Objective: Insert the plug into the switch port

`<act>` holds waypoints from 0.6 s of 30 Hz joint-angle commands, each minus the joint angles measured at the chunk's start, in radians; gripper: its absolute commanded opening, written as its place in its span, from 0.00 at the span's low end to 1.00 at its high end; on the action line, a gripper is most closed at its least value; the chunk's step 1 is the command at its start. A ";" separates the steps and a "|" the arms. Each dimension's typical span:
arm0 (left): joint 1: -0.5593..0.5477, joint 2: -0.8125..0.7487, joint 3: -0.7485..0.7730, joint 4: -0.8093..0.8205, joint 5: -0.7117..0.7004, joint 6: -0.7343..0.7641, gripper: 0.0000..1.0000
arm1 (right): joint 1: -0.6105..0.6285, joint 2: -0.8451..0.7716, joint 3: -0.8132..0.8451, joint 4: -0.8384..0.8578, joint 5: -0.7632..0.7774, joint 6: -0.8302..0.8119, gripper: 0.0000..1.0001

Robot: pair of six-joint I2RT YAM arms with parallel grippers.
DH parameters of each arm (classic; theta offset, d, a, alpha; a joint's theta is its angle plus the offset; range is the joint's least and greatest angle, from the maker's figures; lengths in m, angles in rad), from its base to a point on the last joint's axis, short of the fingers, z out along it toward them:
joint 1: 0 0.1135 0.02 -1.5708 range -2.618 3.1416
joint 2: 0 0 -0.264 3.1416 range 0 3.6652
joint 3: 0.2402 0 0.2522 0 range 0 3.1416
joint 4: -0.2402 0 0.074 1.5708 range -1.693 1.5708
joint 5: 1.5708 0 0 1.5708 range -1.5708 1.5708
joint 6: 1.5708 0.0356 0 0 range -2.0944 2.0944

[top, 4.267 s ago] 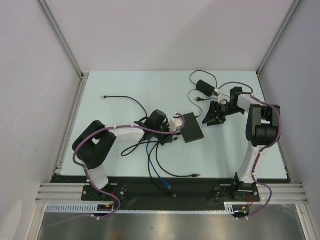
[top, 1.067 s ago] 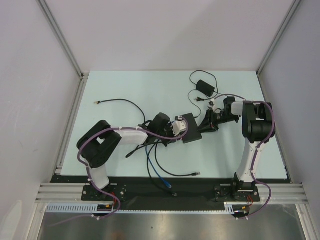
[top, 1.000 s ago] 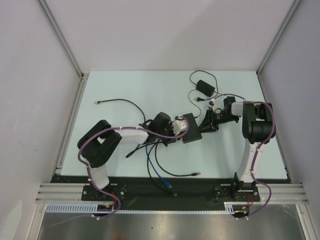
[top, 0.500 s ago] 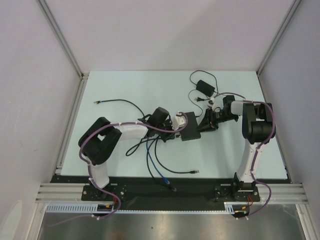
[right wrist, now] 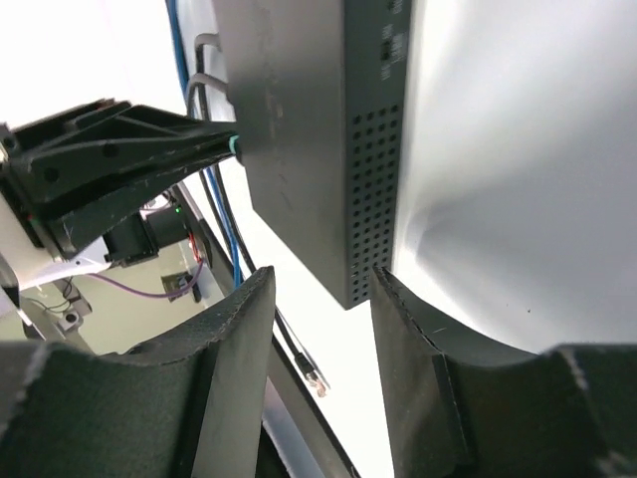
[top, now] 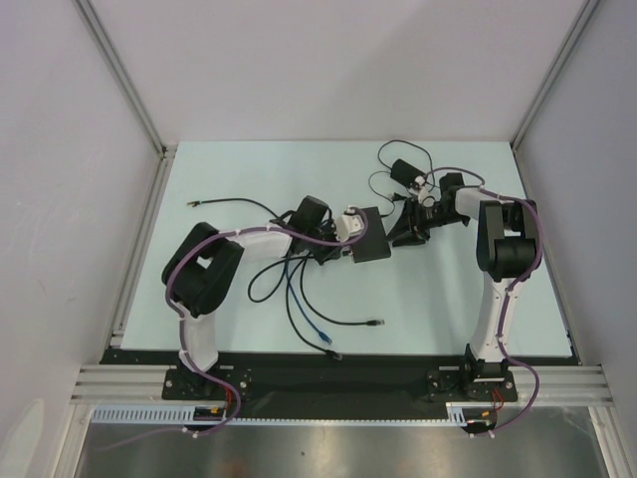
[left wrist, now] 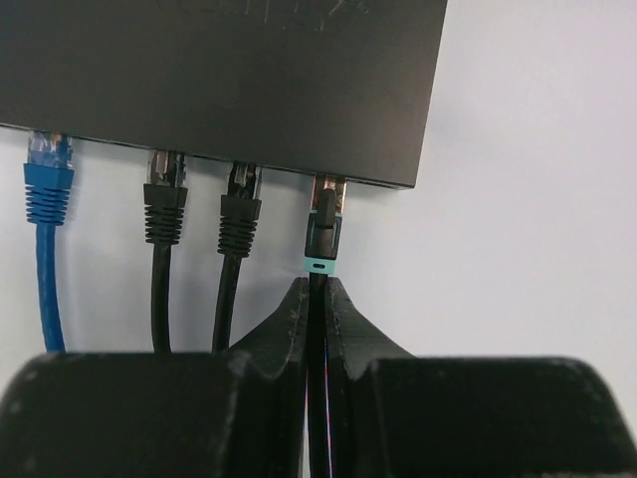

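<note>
The switch (top: pixel 366 237) is a flat black box lying mid-table. In the left wrist view its near edge (left wrist: pixel 219 90) holds a blue plug (left wrist: pixel 48 179), two black plugs (left wrist: pixel 164 194) and a fourth black plug with a teal band (left wrist: pixel 323 229) whose tip sits in the rightmost port. My left gripper (left wrist: pixel 318 291) is shut on that plug's cable just behind the teal band; it also shows in the top view (top: pixel 340 239). My right gripper (right wrist: pixel 320 281) is open, its fingers straddling the switch's perforated corner (right wrist: pixel 373 179) on the opposite side (top: pixel 396 231).
A chunky black power adapter (top: pixel 405 171) with its looped cord lies behind the right gripper. Black and blue cables (top: pixel 299 299) trail from the switch toward the near edge, with loose plug ends (top: pixel 376 322). Another black cable (top: pixel 234 202) runs to the left.
The switch and both grippers have shifted toward the back left. The right gripper came from the right up to the switch. The trailing cables were dragged along.
</note>
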 commanded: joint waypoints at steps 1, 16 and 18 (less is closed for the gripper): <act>0.056 0.042 0.125 -0.033 0.076 0.012 0.12 | -0.003 0.010 0.043 0.016 -0.005 0.026 0.48; 0.064 0.145 0.379 -0.272 0.141 0.175 0.31 | -0.021 -0.026 0.071 -0.035 0.001 -0.018 0.57; 0.064 0.129 0.392 -0.300 0.143 0.208 0.41 | -0.052 -0.039 0.089 -0.091 -0.008 -0.058 0.61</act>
